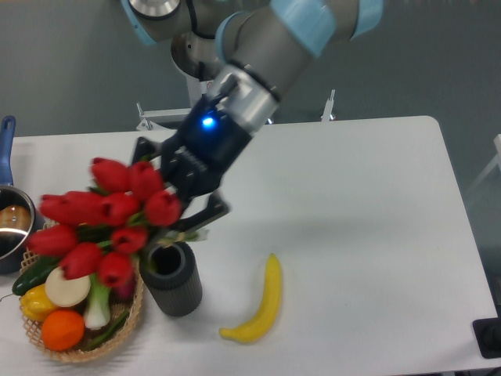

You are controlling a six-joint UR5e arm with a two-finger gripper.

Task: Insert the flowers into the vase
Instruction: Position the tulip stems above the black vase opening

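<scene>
Near the table's [368, 196] left edge, partly out of view: a steel pot [12, 223] with a blue handle. Just right of it, toward the front left corner: a wicker basket [74, 348] of vegetables and fruit, partly covered from above by the flowers [106, 219]. Held tilted, blooms leaning out over the basket, stems running right and up into the gripper [192, 200]. Closed around the stems, to judge by the way the bunch hung from it, though the fingertips themselves were hidden behind leaves. Touching the basket's right side: the vase [172, 278], upright, mouth open and unfilled, stem ends seemingly just above its rim. Further right, near the front edge: a banana [262, 301], well apart from the vase.

Likely trouble from here: stems at a slant catching the thick rim instead of dropping in, tipping the vase or pushing it against the basket. Also possible: the wide heads dragging across the basket's contents and knocking something out. Best righted first, then lowered straight.
</scene>
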